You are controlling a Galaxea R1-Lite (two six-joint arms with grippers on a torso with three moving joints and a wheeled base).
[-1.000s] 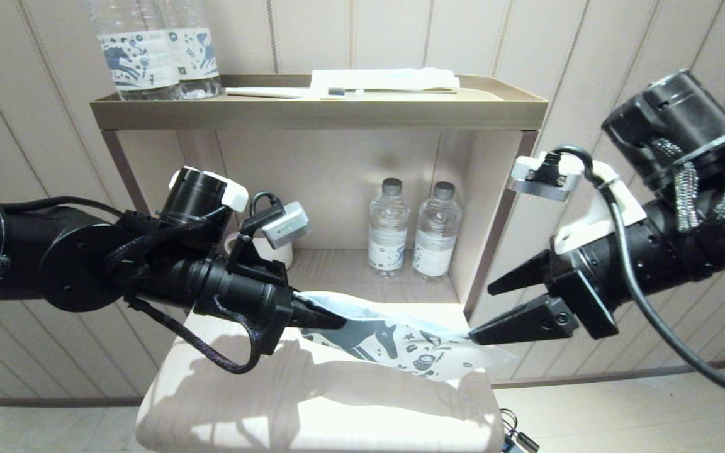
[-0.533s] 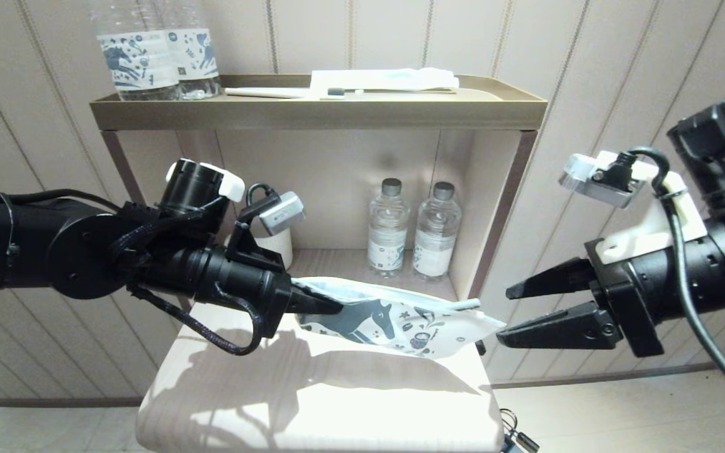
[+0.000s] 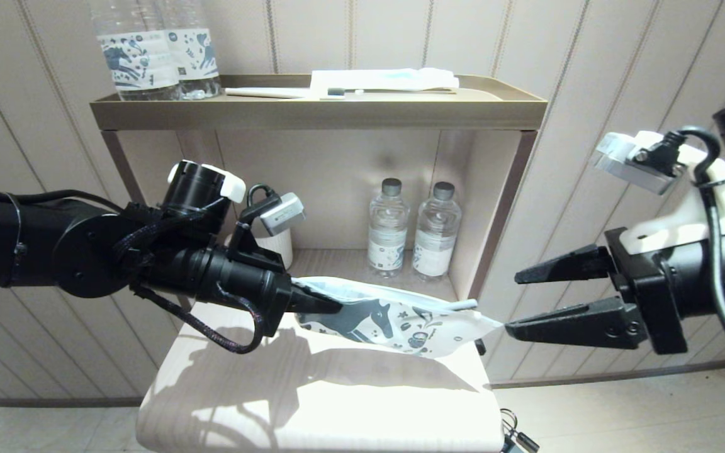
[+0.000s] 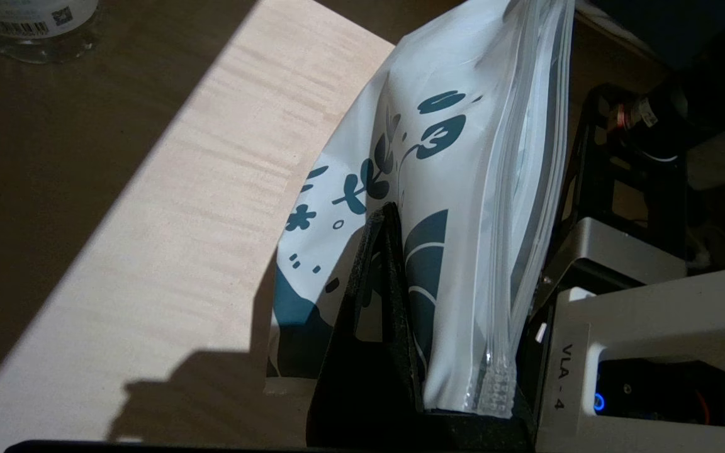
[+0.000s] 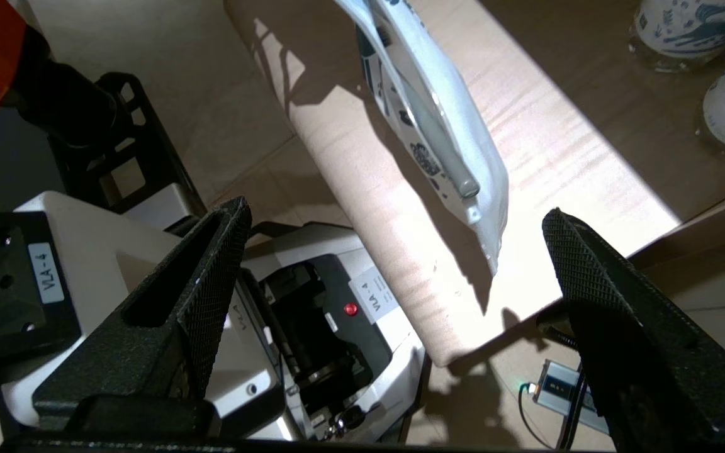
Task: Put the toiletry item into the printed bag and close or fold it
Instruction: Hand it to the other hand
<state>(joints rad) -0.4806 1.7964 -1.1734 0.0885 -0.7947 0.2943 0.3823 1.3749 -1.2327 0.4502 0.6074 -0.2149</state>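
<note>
Left claw holds the printed bag level over the tabletop; right claw stands open just off its free end.

The left claw [image 3: 328,306] is clamped on one end of the flat white translucent plastic printed bag [image 3: 394,319], marked with a dark blue horse, flowers and small motifs, and carries it in the air above the pale wood-grain tabletop [image 3: 312,402]. The bag's long axis runs roughly level from the left claw toward the robot's right, its free corner pointing at the right claw [image 3: 513,303]. Inside the bag lies the slim pale grey-white toothbrush [image 5: 428,135], lengthwise along the pouch, its handle end near the free corner; its bristle head cannot be made out. The right claw's jaws are spread wide, holding nothing, just beside the bag's tip.
</note>
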